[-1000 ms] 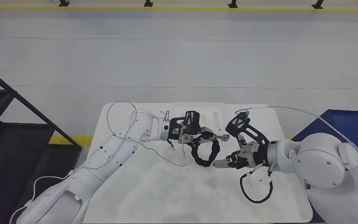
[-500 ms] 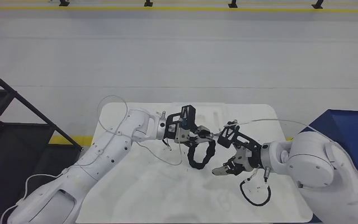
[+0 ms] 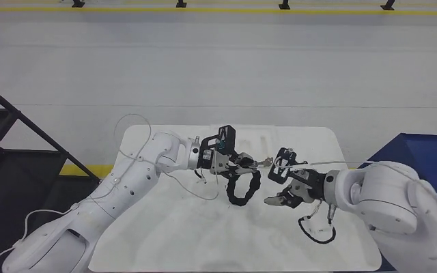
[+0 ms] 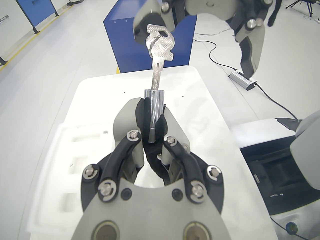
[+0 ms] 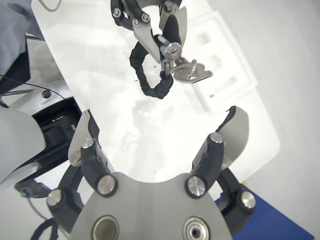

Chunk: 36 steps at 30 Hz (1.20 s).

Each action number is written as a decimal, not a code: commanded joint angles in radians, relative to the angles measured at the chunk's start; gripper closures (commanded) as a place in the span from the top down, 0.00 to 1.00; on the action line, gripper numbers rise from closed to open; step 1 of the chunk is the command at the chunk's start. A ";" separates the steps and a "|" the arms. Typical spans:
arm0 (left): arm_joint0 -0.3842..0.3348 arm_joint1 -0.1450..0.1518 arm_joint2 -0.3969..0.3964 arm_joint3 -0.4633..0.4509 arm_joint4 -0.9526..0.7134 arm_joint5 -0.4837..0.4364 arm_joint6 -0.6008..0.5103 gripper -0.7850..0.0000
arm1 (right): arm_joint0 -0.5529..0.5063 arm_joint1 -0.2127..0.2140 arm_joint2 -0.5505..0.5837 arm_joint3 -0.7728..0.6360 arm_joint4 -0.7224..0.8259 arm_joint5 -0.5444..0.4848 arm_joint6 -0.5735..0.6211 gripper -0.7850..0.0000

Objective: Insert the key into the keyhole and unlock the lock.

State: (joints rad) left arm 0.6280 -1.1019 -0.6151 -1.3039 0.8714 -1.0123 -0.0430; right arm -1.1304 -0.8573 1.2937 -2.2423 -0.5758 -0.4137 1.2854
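White worktop (image 3: 205,232) carries a recessed white foam tray (image 5: 225,58); beyond stands a blue cabinet (image 4: 125,38) on pale grey floor (image 3: 205,68). Above the worktop the left end effector (image 4: 150,112) pinches the lock (image 4: 155,106), a chrome cylinder on a black cable loop (image 5: 137,62), with the silver key (image 4: 160,46) seated in its keyhole. Right end effector (image 5: 160,114) spread wide, near the key

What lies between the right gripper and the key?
Nothing: in the right wrist view, only bare white table shows between the open right gripper and the key at the lock.
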 commanded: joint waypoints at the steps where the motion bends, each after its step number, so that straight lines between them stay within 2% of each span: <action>1: -0.004 -0.002 0.010 0.008 -0.008 0.000 0.006 0.00 | -0.012 0.003 0.008 -0.028 -0.042 -0.036 -0.025 1.00; 4: -0.012 -0.007 0.029 0.019 -0.017 0.000 0.012 0.00 | -0.027 0.006 0.003 -0.076 -0.104 -0.096 -0.064 1.00; 10: -0.030 -0.016 0.053 0.039 -0.021 0.000 0.035 0.00 | -0.030 0.007 -0.045 -0.077 -0.141 -0.139 -0.096 1.00; 21: -0.046 -0.024 0.081 0.051 0.001 0.000 0.076 0.00 | 0.019 0.003 -0.114 -0.056 -0.137 -0.133 -0.092 1.00; 29: -0.053 -0.026 0.089 0.057 0.027 0.000 0.099 0.00 | 0.027 0.009 -0.099 -0.057 -0.114 -0.126 -0.078 1.00; 36: -0.061 -0.019 0.102 0.044 0.051 0.000 0.112 0.00 | 0.038 0.021 -0.068 -0.025 -0.122 -0.215 -0.094 1.00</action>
State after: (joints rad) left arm 0.5682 -1.1221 -0.5149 -1.2584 0.9216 -1.0123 0.0673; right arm -1.0945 -0.8379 1.2233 -2.2719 -0.6905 -0.6196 1.1991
